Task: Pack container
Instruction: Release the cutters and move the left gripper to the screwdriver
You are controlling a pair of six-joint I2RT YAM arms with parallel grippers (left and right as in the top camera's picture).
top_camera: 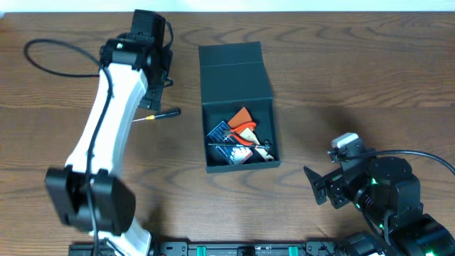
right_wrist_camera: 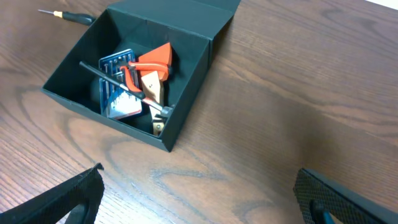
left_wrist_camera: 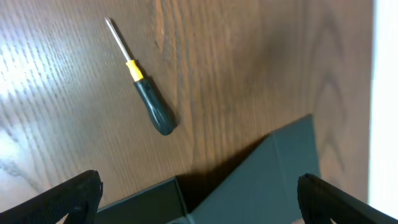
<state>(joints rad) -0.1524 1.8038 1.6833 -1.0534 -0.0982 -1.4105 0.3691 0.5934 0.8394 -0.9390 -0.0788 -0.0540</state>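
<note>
The dark teal container (top_camera: pixel 237 84) stands open at the table's middle, its flap lid lying back. It also shows in the right wrist view (right_wrist_camera: pixel 186 118) and the left wrist view (left_wrist_camera: pixel 273 174). Inside lie orange-handled pliers (top_camera: pixel 244 125), a blue tool card (top_camera: pixel 222 136) and a thin metal rod (right_wrist_camera: pixel 124 87). A black-handled screwdriver with a yellow collar (top_camera: pixel 162 114) lies on the wood left of the box; the left wrist view shows it too (left_wrist_camera: pixel 146 96). My left gripper (left_wrist_camera: pixel 199 202) is open and empty, above the wood left of the box. My right gripper (right_wrist_camera: pixel 199 202) is open and empty, to the front right of the box.
The table is brown wood grain (top_camera: pixel 341 64). A black cable (top_camera: pixel 50 60) loops at the far left. The table's back edge (top_camera: pixel 320 7) runs along the top.
</note>
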